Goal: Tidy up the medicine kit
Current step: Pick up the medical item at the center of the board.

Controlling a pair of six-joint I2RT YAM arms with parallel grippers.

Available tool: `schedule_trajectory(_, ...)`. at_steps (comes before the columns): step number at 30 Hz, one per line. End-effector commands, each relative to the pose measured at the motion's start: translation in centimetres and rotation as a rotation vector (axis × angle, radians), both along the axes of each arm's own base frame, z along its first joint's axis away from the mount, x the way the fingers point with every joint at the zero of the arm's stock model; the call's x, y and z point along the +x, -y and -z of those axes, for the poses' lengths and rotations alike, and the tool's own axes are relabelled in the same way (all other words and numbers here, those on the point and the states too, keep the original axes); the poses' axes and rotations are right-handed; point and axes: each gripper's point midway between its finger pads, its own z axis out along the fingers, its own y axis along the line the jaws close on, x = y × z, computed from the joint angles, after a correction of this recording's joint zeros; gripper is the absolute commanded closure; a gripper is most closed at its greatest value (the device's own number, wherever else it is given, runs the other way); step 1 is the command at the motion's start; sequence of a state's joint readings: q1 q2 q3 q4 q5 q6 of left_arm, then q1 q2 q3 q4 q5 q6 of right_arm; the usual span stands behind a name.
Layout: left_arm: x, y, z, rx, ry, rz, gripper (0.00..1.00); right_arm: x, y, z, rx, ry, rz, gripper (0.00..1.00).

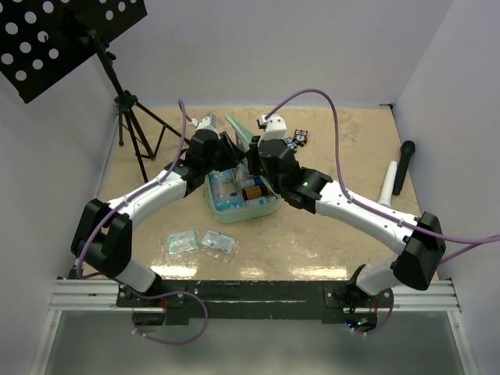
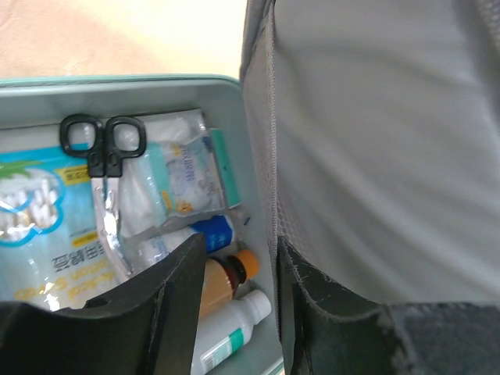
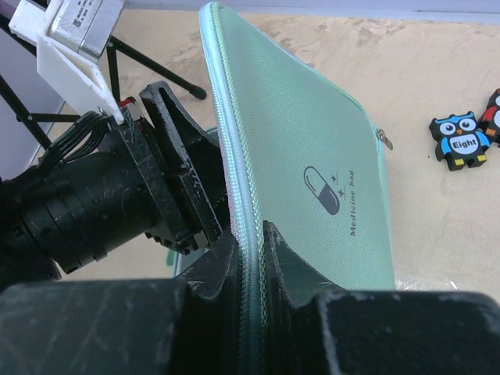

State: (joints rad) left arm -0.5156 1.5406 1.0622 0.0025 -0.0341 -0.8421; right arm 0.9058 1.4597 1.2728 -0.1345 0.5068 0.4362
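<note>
Mint-green medicine kit (image 1: 268, 211) lies open at the middle of the table (image 1: 336, 250), its lid (image 3: 312, 156) raised upright; right gripper (image 3: 251, 238) pinches the lid's zip edge; left gripper (image 2: 238, 254) hangs inside, fingers spread beside the grey lining, above scissors (image 2: 101, 144), packets (image 2: 183, 172) and small bottles (image 2: 234, 328).

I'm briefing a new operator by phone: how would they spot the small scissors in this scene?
Find the open mint-green zip case in the middle of the beige table. Inside its tray, beside a blue-and-white cotton-swab packet, lie the small scissors. They alone have two black ring handles and silvery blades.
</note>
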Motion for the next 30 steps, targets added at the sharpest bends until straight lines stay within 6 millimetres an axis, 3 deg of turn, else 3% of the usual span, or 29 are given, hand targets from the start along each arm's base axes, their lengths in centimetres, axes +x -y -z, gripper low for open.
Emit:
schedule_trajectory(1,-0.6,-3.3,0.8,0.117,-0.021,-0.091,0.54,-0.3,0.6,0.1,0.039,-0.016,0.045,1.0)
schedule_trajectory(4,-0.7,-3.7,-0.3,0.119,0.0,-0.093,0.48,-0.3,0.8,0.1,0.044,-0.017,0.056,1.0)
schedule_trajectory(8,-1.0,-4.2,-3.8,0.112,0.072,-0.09,0.39,-0.3,0.9,0.1,0.049,-0.016,0.062,1.0)
schedule_trajectory(14,-2.7,-7.3,-8.5,0.084,0.147,-0.183,0.23,-0.3,0.7,0.6,0.049,-0.021,0.055,1.0)
schedule_trajectory(15,-3.2,-7.9,-9.6,0.072,0.168,-0.198,0.15,-0.3,0.7,0.6,0.052,-0.019,0.055,1.0)
schedule_trajectory(17,-4.3,-8.9,-10.1,0.086,0.169,-0.219,0.14,-0.3,0.6,0.8,0.049,-0.021,0.05,1.0)
schedule_trajectory(20,-6.8,-10.7,-8.5,0.112,0.114,-0.251,0.14,-0.4,0.7,1.0,0.046,-0.022,0.045,1.0)
schedule_trajectory(21,-8.0,-11.2,-7.1,0.119,0.075,-0.253,0.13,-0.5,0.6,1.2,0.044,-0.023,0.037,1.0)
schedule_trajectory(22,-9.1,-11.5,-6.1,0.12,0.051,-0.252,0.04,-0.6,0.7,1.2,0.046,-0.022,0.033,1.0)
schedule_trajectory(24,-11.4,-11.9,-3.5,0.12,-0.014,-0.232,0.0,-0.7,0.7,1.4,0.045,-0.019,0.029,1.0)
schedule_trajectory(26,-13.6,-12.2,-0.7,0.13,-0.084,-0.231,0.0,-0.8,0.6,1.8,0.038,-0.023,0.024,1.0)
schedule_trajectory(30,-17.2,-12.9,2.7,0.167,-0.192,-0.235,0.0,-0.9,0.9,2.2,0.035,-0.025,0.022,1.0)
